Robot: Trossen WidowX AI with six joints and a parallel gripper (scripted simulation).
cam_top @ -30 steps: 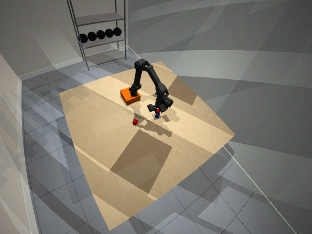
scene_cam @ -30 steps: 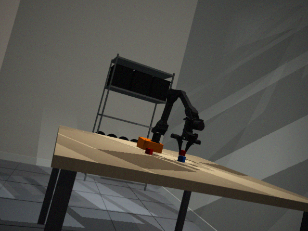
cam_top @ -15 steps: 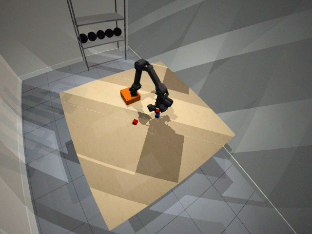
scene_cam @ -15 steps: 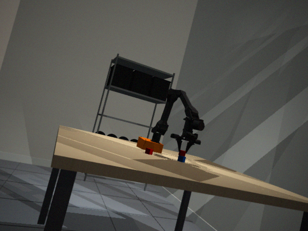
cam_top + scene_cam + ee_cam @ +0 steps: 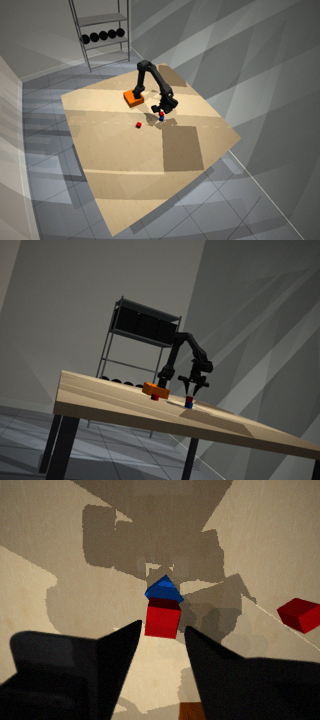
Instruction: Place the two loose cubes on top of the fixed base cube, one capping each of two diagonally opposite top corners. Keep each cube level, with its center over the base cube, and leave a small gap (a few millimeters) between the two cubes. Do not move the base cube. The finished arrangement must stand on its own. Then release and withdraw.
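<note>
The blue base cube (image 5: 161,119) (image 5: 188,405) (image 5: 164,593) stands on the table, a corner pointing away in the wrist view. One red cube (image 5: 161,113) (image 5: 189,399) (image 5: 162,622) sits on top of it, over the corner nearest the bottom of the wrist view, and looks about level. The other red cube (image 5: 138,125) (image 5: 154,397) (image 5: 300,615) lies apart on the table, at the right edge of the wrist view. My gripper (image 5: 190,395) (image 5: 163,627) is open, pointing down, its fingertips just above and either side of the upper red cube, with a gap on each side.
The arm's orange base block (image 5: 133,100) (image 5: 162,393) (image 5: 190,711) stands on the table (image 5: 124,155) (image 5: 116,405) behind the cubes. A metal shelf (image 5: 103,19) (image 5: 139,336) stands beyond the table. Shadows cross the tabletop around the cubes.
</note>
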